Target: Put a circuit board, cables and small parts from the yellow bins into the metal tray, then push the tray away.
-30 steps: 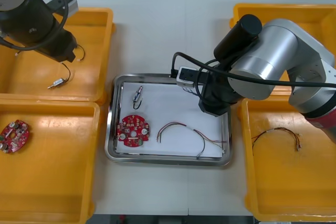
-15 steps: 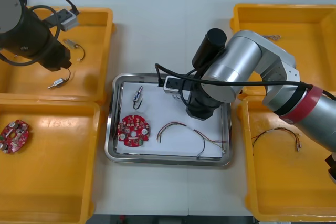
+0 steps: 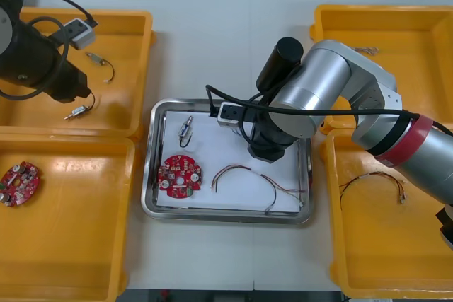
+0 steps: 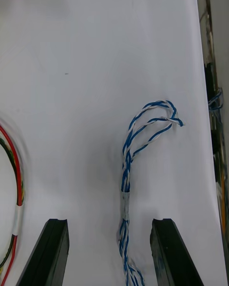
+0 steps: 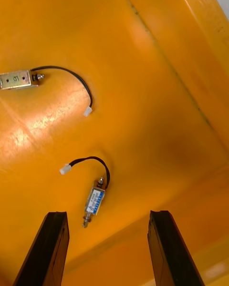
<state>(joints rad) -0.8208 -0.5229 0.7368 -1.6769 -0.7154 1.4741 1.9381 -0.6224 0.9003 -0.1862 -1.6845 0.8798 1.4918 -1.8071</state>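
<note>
Our right pincer (image 4: 109, 224) hangs spread over the metal tray (image 3: 150, 175), the blue and white cable (image 4: 143, 133) lying on its white floor between the fingers (image 4: 55, 248); a finger catching those strands on lifting could drag the cable out. Our left pincer (image 5: 107, 214), also spread, hovers over a small metal part (image 5: 95, 200) in a yellow bin (image 5: 157, 52), where pinching its black lead (image 5: 90, 161) might let it slip.

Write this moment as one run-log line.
right gripper: open over blue-white cable in tray | left gripper: open above small part in bin | tray also holds board, red-yellow cable
</note>
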